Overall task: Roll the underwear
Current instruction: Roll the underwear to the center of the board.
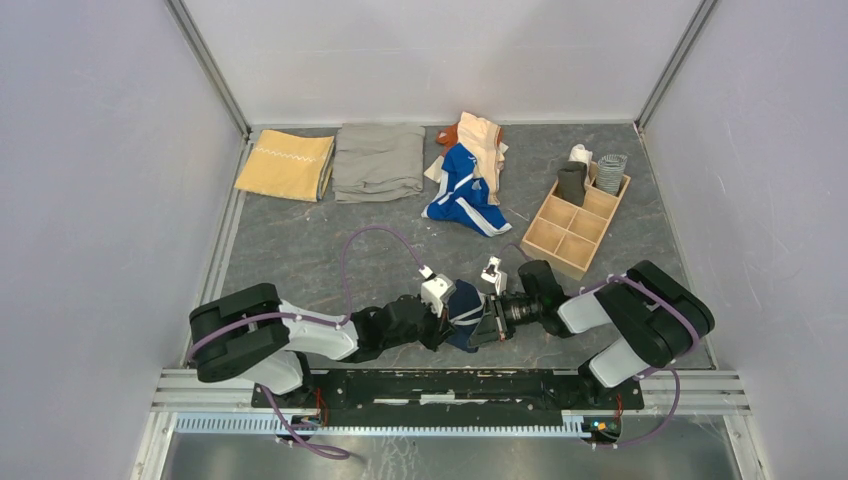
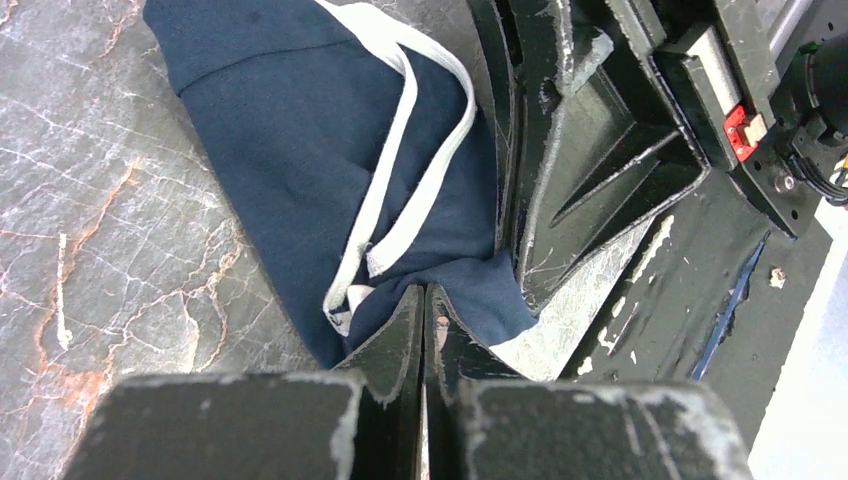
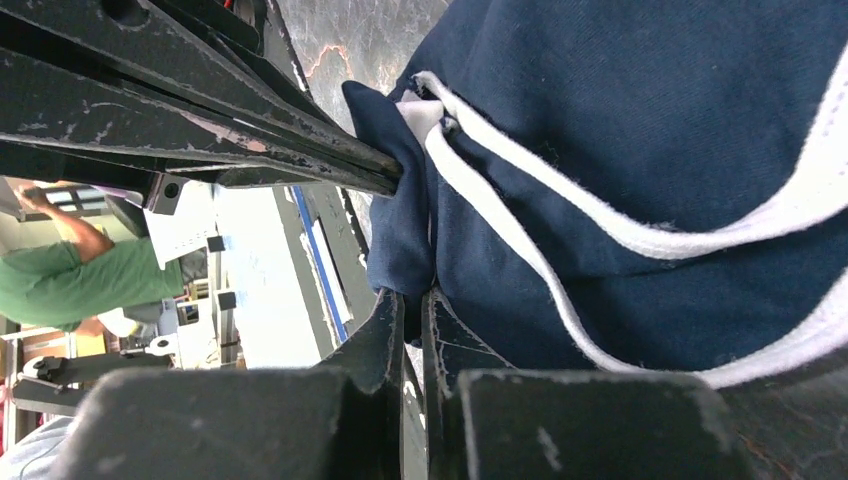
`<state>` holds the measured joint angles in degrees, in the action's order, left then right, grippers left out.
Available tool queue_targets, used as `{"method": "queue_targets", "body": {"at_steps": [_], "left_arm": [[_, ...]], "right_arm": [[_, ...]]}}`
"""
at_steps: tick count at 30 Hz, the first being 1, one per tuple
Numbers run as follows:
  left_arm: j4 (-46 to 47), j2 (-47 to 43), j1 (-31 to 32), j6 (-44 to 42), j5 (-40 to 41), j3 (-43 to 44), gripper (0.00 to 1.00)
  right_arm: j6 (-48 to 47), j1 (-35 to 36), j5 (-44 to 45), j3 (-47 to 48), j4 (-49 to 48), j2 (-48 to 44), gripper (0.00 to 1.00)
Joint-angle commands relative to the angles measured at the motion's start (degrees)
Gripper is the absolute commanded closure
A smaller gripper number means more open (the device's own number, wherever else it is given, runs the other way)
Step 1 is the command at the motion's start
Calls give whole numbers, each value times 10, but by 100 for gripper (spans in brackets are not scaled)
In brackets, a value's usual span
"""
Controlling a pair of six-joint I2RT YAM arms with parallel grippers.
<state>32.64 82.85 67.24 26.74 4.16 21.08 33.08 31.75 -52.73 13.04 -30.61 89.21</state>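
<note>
A navy underwear (image 1: pixel 463 312) with white trim is bunched between my two grippers near the table's front edge. In the left wrist view the navy cloth (image 2: pixel 300 130) spreads over the marbled table, and my left gripper (image 2: pixel 422 295) is shut, pinching a fold at its near corner. My right gripper (image 3: pixel 412 297) is shut on a fold of the same underwear (image 3: pixel 650 150), just below the left gripper's fingers (image 3: pixel 200 110). From above, the left gripper (image 1: pixel 447 318) and right gripper (image 1: pixel 487 322) face each other across the garment.
A bright blue piece (image 1: pixel 465 190) and a peach piece (image 1: pixel 482 140) are piled at the back centre. Folded mustard cloth (image 1: pixel 285 165) and grey-khaki cloth (image 1: pixel 378 160) lie back left. A wooden divided box (image 1: pixel 550 258) on the right holds rolled items (image 1: pixel 572 183).
</note>
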Motion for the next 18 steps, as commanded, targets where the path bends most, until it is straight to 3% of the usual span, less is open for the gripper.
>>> {"method": "queue_targets", "body": {"at_steps": [1, 8, 18], "left_arm": [[5, 30, -1, 20, 35, -13, 98], [5, 45, -1, 26, 47, -18, 98], [5, 43, -10, 33, 57, -34, 98]], "right_arm": [[-64, -6, 110, -9, 117, 0, 92], [-87, -6, 140, 14, 182, -58, 75], [-128, -6, 231, 62, 304, -186, 63]]}}
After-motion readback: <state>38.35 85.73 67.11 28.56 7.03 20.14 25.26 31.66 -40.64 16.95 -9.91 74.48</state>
